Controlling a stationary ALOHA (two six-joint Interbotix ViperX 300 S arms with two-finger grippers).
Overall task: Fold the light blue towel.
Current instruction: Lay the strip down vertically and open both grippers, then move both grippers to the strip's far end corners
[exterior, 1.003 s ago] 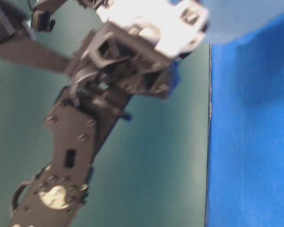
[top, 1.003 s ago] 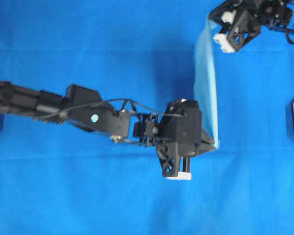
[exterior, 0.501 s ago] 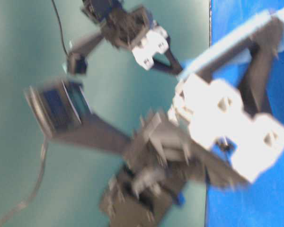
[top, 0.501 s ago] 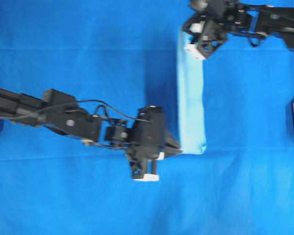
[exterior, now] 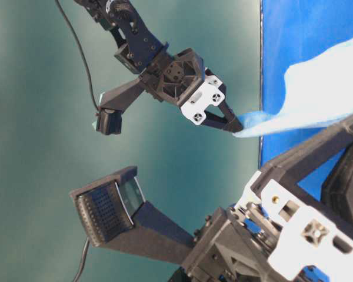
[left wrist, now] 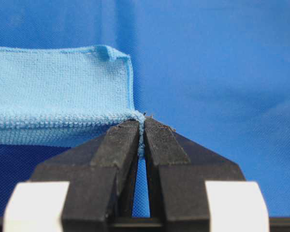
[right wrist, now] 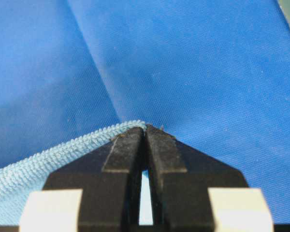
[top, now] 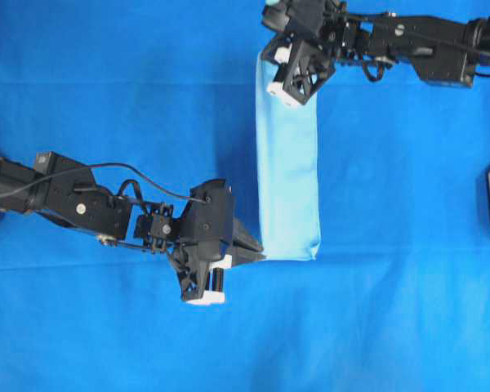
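Pale blue and soft, the light blue towel [top: 287, 163] lies as a long narrow strip on the dark blue table cloth [top: 106, 82], so it looks folded over already. The left gripper [top: 253, 255] is pinched tight on the towel's near corner, and the wrist view shows the hem squeezed between its black fingers [left wrist: 117, 145]. The right gripper [top: 276, 72] is clenched on the far corner the same way. I think the fold is mid-way: the held edge needs to be laid down flat, then both claws should let go. Nothing else sits on the cloth, and only the two arms crowd the towel.
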